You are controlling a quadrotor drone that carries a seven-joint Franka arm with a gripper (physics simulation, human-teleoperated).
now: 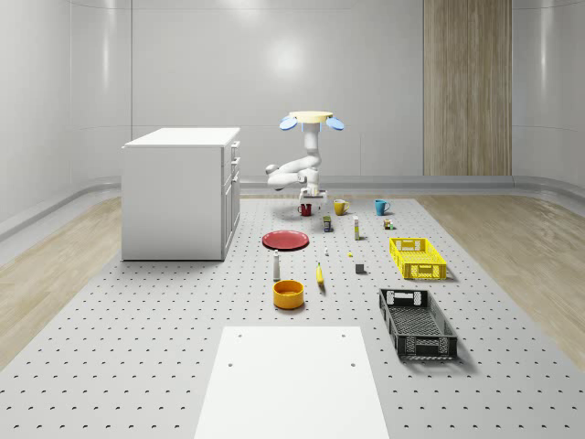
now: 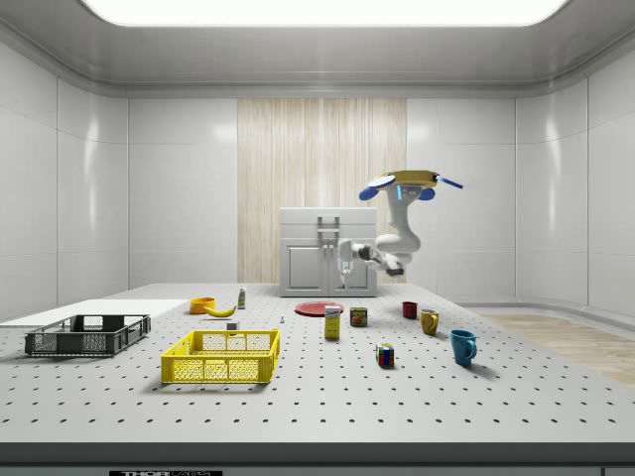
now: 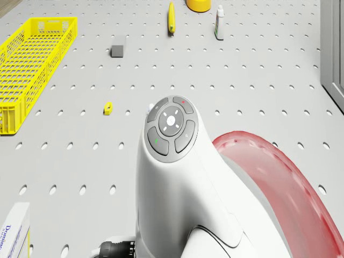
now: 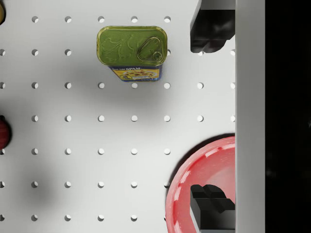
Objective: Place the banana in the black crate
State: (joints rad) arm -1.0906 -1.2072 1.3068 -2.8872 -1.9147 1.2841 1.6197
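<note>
Banana (image 1: 320, 274) first: we see it lying untouched on the perforated surface (image 1: 183, 366), a slim curved yellow fruit just beside the orange bowl (image 1: 288, 294) and the small white bottle (image 1: 276, 266). From the drone's camera it (image 3: 171, 17) sits well ahead of the arm. The black crate (image 1: 417, 323) stands well apart from it toward the whole-scene view's right, an open lattice of dark plastic, with a matching yellow crate (image 1: 418, 257) just behind it.

We judge the task barely begun: nothing has been grasped, and reaching, gripping, carrying and releasing all remain.

Our drone (image 1: 311, 119) hovers above the far end of the surface, over the mugs and the tin, its glossy white arm folded below it. Our gripper (image 4: 214, 116) hangs near the rim of the red plate (image 4: 204, 189), a smooth translucent-looking disc, and its dark fingers (image 4: 211, 206) are spread wide with nothing between them. Near them stands a rectangular tin (image 4: 132, 48) with a green pull-ring lid. A white cabinet (image 1: 183, 192) rises at the whole-scene view's left.
</note>
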